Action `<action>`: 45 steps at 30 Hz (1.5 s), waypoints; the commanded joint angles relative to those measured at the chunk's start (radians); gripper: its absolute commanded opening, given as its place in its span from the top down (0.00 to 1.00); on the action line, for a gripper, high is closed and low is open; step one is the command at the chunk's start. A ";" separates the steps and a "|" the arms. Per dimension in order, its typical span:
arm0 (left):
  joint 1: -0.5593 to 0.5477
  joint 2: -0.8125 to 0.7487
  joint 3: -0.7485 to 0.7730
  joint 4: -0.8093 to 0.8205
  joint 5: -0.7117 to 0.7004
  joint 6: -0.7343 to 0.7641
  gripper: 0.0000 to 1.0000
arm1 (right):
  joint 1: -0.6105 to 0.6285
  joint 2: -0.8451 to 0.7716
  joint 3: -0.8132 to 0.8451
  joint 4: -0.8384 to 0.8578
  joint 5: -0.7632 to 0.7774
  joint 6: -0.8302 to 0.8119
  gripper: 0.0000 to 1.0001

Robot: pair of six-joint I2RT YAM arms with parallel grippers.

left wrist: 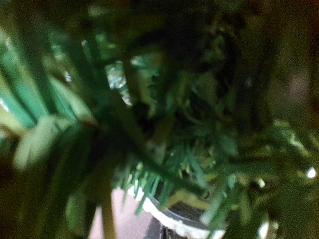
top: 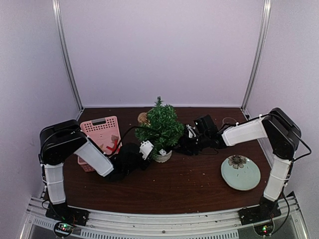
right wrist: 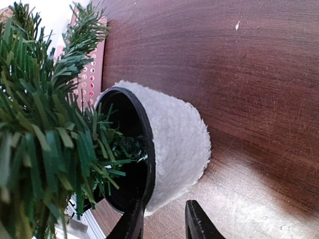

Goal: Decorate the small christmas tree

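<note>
The small christmas tree stands mid-table in its round white fuzzy pot. My left gripper is pushed into the lower left foliage. Its wrist view shows only blurred green needles and the pot's rim, and its fingers are hidden. My right gripper is low at the tree's right side. In the right wrist view it is open. One finger is at the pot's black rim, and the other finger is just clear of the white wall.
A pink perforated basket with red pieces sits left of the tree and also shows in the right wrist view. A pale green plate holding a flower-like ornament lies at the right. A small brown object is behind the tree.
</note>
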 commanded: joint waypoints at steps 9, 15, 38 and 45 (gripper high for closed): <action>-0.024 -0.153 -0.144 0.080 0.065 0.031 0.80 | -0.001 -0.037 -0.001 -0.053 0.027 -0.019 0.70; -0.040 -0.208 -0.195 0.064 0.071 0.022 0.71 | -0.015 -0.042 0.005 -0.059 0.025 -0.033 0.70; -0.001 -0.475 -0.198 -0.320 0.138 -0.925 0.99 | -0.086 0.025 0.136 -0.062 -0.028 -0.080 0.69; 0.069 -0.405 -0.180 -0.264 0.204 -1.115 0.92 | -0.086 0.050 0.147 -0.050 -0.064 -0.073 0.68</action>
